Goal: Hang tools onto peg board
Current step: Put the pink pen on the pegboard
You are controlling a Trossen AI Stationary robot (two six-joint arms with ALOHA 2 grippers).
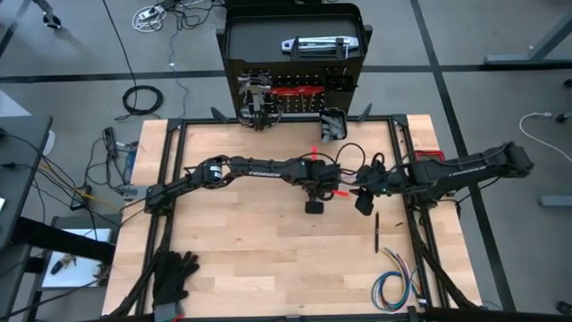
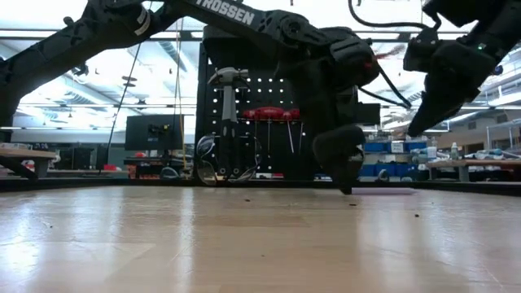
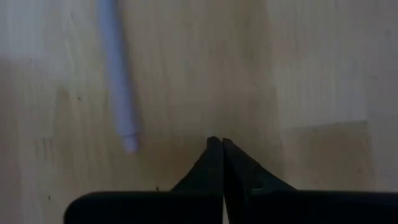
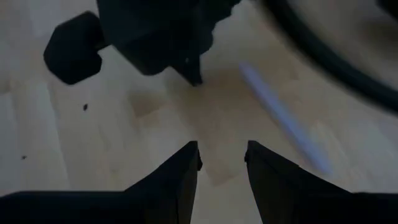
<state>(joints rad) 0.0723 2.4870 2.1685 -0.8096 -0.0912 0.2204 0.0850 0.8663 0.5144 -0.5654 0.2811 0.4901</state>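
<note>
Two arms work over one table [image 1: 232, 259], each ending in one tool: the left tool [image 1: 315, 207] and the right tool [image 1: 365, 204]. One pale slender stick [image 3: 121, 93] lies just beside the left tool. One thin dark rod [image 1: 376, 231] lies near the right tool, on its side away from the board. One peg board [image 1: 344, 76] stands beyond both tools, carrying one hammer [image 2: 230, 77] that shows clearly, one small black bin [image 1: 333, 123], one silver flat bar [image 1: 315, 45] and a row of red-handled pieces [image 1: 295, 90] too crowded to count. Well apart from both tools lie one heap of black gloves [image 1: 174, 277] and one coloured wire bundle [image 1: 393, 286].
</note>
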